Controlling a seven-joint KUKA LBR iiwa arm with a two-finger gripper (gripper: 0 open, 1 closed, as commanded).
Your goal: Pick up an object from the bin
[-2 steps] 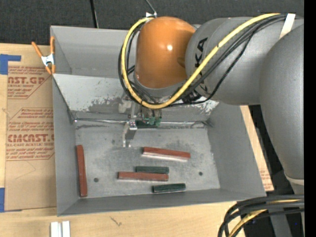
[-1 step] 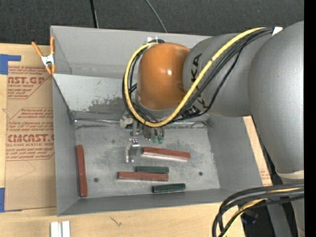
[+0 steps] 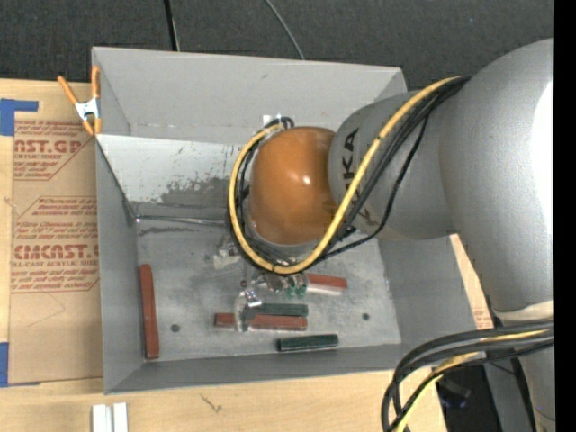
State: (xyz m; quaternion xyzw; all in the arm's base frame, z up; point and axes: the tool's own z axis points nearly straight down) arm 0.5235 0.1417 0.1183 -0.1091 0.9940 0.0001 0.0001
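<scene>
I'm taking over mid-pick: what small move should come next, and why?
Probably a slight descent. The gripper sits low at the front middle of the bin, right beside the red-and-green stick, and nothing shows in its grasp.

Grey metal bin (image 3: 191, 273), long red-brown bar (image 3: 148, 311) at left, dark green stick (image 3: 308, 341) near front wall

- The arm (image 3: 468, 151) is built of large rounded segments, painted silver-grey, to the right of the gripper (image 3: 259, 302).
- A smooth, glossy orange dome cover (image 3: 288, 187) is fitted directly above the gripper.
- Black and yellow cables (image 3: 238, 196) are looped around this cover and led back along the arm.
- Black letters (image 3: 349, 142) are printed on the segment next to the cover.
- The gripper is made of small bare-metal parts.
</scene>
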